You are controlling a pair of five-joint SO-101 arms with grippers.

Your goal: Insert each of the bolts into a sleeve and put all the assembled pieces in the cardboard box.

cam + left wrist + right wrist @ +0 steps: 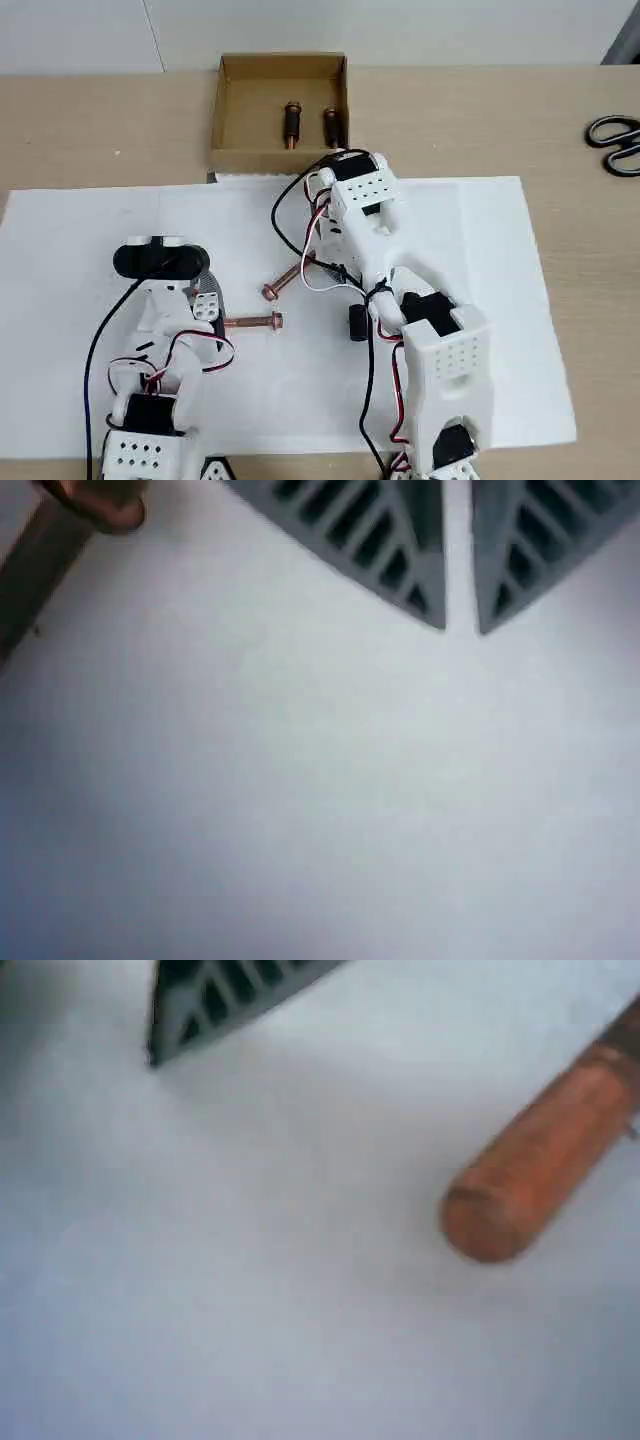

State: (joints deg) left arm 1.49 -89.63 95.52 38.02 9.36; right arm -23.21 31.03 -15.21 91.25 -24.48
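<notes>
Two copper bolts lie on the white paper: one (255, 322) flat just right of my left gripper (214, 305), the other (287, 278) slanted beside the right arm (365, 215). In the left wrist view the left gripper (462, 625) hangs over bare paper, its grey fingers nearly together with nothing between them, and a bolt (55, 535) lies off to one side. The right wrist view has one grey finger (205, 1005) and a bolt's rounded end (530, 1175) apart from it on the paper. The cardboard box (230, 100) holds two assembled pieces (293, 123) (332, 125).
The white paper sheet (90, 250) covers the middle of the wooden table. Scissors (615, 145) lie at the far right edge. Cables (300, 225) loop from the right arm over the paper near the slanted bolt. A small black piece (358, 322) sits by that arm.
</notes>
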